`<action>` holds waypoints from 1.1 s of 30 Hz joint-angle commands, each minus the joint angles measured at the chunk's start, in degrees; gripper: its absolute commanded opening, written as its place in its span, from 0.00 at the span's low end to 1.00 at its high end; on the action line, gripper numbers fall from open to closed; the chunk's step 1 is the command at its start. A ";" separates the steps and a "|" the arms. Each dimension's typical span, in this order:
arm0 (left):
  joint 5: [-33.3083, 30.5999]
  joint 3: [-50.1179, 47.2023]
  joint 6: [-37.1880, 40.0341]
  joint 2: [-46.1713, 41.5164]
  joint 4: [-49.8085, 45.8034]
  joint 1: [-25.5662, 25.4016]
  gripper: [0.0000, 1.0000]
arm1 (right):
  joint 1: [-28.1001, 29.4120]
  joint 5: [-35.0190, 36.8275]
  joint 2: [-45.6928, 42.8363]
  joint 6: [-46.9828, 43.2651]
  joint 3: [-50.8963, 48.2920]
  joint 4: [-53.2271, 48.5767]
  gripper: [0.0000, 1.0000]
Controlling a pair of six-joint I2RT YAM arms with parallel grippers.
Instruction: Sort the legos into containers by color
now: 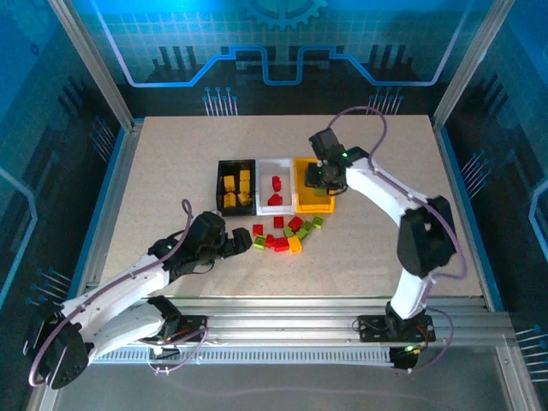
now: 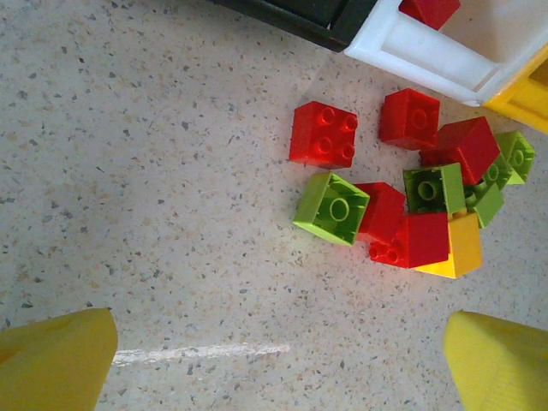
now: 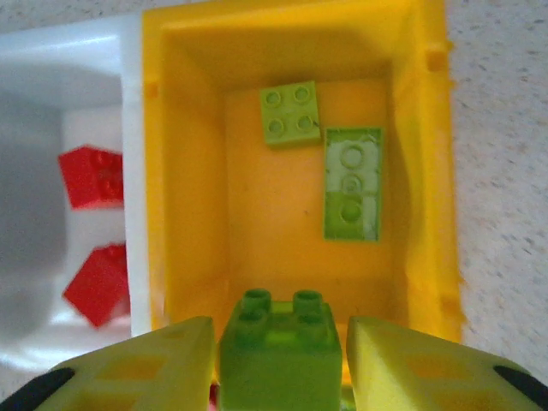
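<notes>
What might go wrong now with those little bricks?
The right end effector holds a green brick by the near wall of the yellow bin; dropped there, it may clip the rim and bounce out. The left end effector hangs open by a tight pile, so it could grab two colours together.

A pale speckled table (image 1: 171, 188) sits inside blue circuit-patterned walls (image 1: 274, 43) with aluminium framing (image 1: 94, 60).

black bin (image 1: 235, 166), white bin (image 1: 276, 168), yellow bin (image 1: 301, 184) abreast — loose legos (image 1: 281, 243) nearby
</notes>
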 commanded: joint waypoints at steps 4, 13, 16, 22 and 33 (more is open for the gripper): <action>1.68 -1.01 -0.06 -1.55 -1.84 -0.71 0.99 | 0.07 -0.02 1.72 -1.30 5.69 -3.43 0.69; 1.31 -1.22 0.65 -1.88 -1.49 -0.79 0.99 | 10.23 -0.26 -12.02 3.58 -17.13 3.82 0.79; 1.47 -1.84 0.56 -1.40 -0.83 -0.79 0.99 | 13.39 0.87 -10.43 5.41 -20.55 7.15 0.81; 1.37 -2.54 0.47 -1.20 -0.67 -0.75 0.99 | 16.51 2.53 -4.91 5.88 -20.52 11.11 0.79; 0.71 -4.21 0.19 -2.27 -0.15 -0.73 0.99 | 21.99 -1.29 -0.71 3.33 -22.42 8.02 0.65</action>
